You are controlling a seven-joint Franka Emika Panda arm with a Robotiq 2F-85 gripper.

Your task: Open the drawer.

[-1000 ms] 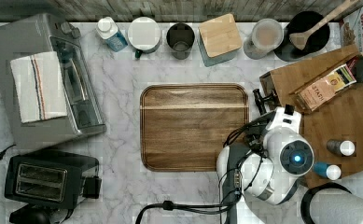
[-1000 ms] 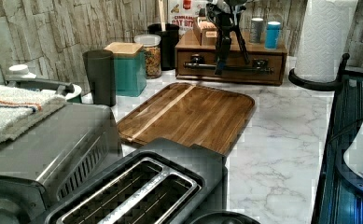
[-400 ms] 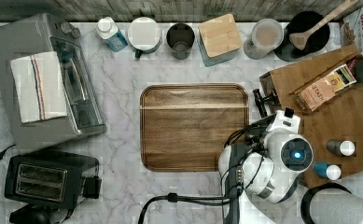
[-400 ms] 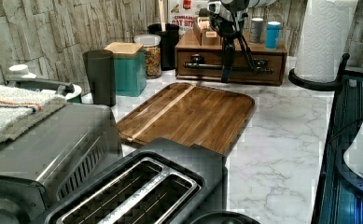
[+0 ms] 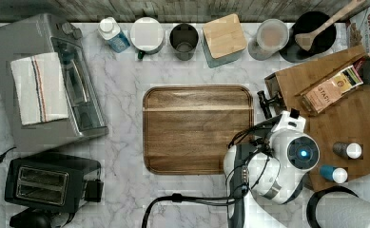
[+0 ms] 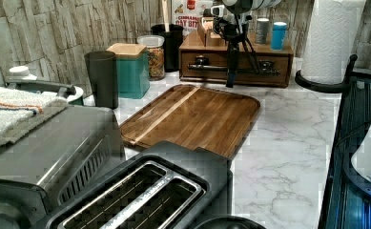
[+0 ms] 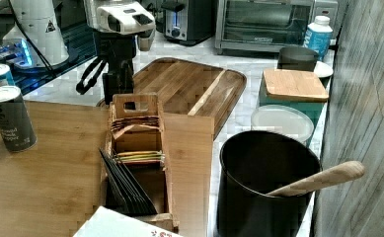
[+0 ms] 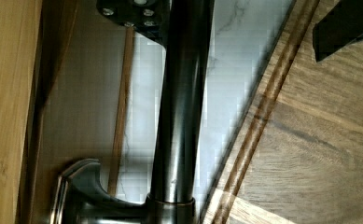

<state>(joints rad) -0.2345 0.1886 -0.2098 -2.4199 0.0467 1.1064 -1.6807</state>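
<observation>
Far end of the marble worktop (image 6: pixel 288 143) in the left view: a bamboo box unit (image 6: pixel 192 43) against the stone wall, with the drawer (image 6: pixel 269 64) taking up its whole front face. Front looks flush with the box there, so shut or very nearly so. Long black bar handle (image 6: pixel 254 71) running across that front on two posts. Directly beyond the far edge of the dark wooden tray (image 6: pixel 197 114), with a narrow strip of marble between the two. In the top view, the same box (image 5: pixel 344 114) at the top view's right, its drawer side facing the tray (image 5: pixel 197 128) and partly under the white wrist of the arm (image 5: pixel 287 161). Gripper (image 6: pixel 231 81) pointing straight down in front of the drawer, roughly at the middle of the bar, cables looping beside it. Seen from the wrist, spread wide and straddling the handle (image 8: pixel 179 116): one finger (image 8: pixel 137 14) on the drawer side of the bar, close against it, the other finger (image 8: pixel 347 23) well off over the tray's grooved edge – nothing gripped. Shaded drawer front (image 8: pixel 76 93) just behind the bar, one curved mounting post (image 8: pixel 86 186) joining the two. In the right view, the gripper (image 7: pixel 113 84) low beyond the box's edge, near the corner of the tray. On top of the box, two small shakers (image 6: pixel 263 31) – one grey, one blue – and a paper towel roll (image 6: pixel 326 38) on the worktop at the left view's right.
</observation>
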